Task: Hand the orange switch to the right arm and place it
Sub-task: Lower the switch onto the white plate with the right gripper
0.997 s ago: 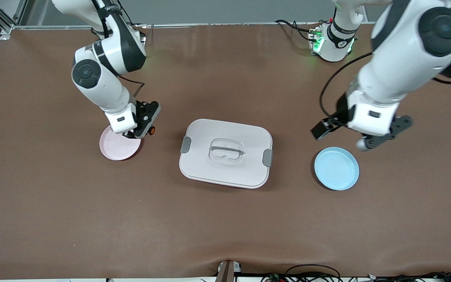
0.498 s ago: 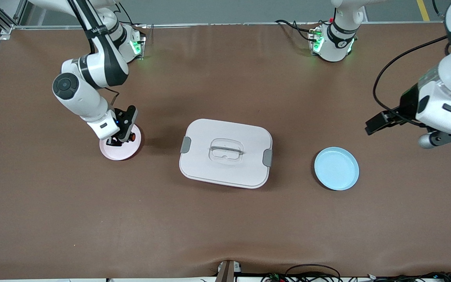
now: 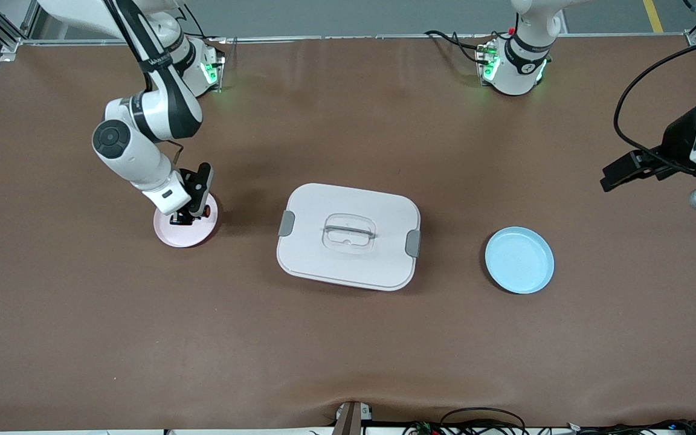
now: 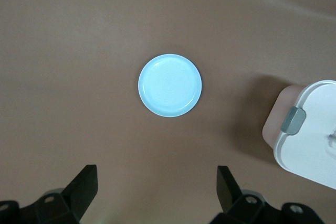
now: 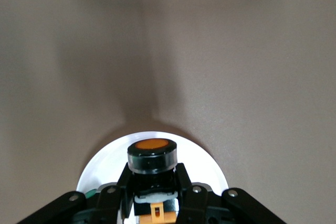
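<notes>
the right gripper (image 3: 193, 212) is now sitting low over the pink plate (image 3: 174, 234) toward the right arm's end of the table, having come down from beside its rim over the last second, and its fingers are clamping the orange switch (image 5: 151, 157) just above the plate's surface. the left gripper (image 4: 157, 192) is hanging with jaws spread wide and holding nothing, having pulled away from over the blue plate (image 3: 519, 260) out toward its own table edge. the handover is looking finished, with only the release onto the pink plate left, while the lidded white box (image 3: 348, 235) is sitting untouched between the two plates.
</notes>
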